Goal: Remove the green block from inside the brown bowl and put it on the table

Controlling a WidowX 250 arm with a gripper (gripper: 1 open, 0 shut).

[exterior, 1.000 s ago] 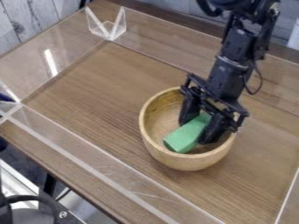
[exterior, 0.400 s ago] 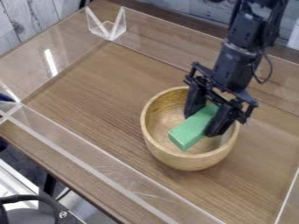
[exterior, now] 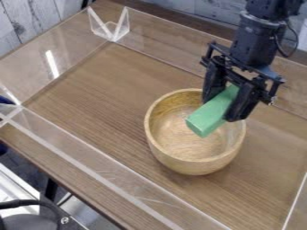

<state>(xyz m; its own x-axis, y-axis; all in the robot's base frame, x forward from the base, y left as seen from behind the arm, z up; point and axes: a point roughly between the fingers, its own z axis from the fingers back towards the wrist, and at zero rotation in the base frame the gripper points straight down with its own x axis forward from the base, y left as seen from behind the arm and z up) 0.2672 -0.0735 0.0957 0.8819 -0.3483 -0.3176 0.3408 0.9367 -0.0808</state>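
The green block [exterior: 213, 114] hangs tilted in the air just above the brown bowl [exterior: 168, 148], over its right half. My gripper [exterior: 235, 97] is shut on the block's upper end, a black finger on each side of it. The bowl rests on the table [exterior: 102, 85] right of centre, and its inside now shows bare wood. The arm reaches down from the top right corner.
Low clear acrylic walls [exterior: 66, 162] run along the table's edges, with a clear corner bracket [exterior: 110, 24] at the far left. Bare tabletop lies to the left of the bowl and behind it.
The gripper has risen with the green block in it. The block has left the bowl's inside and now hangs above the rim.
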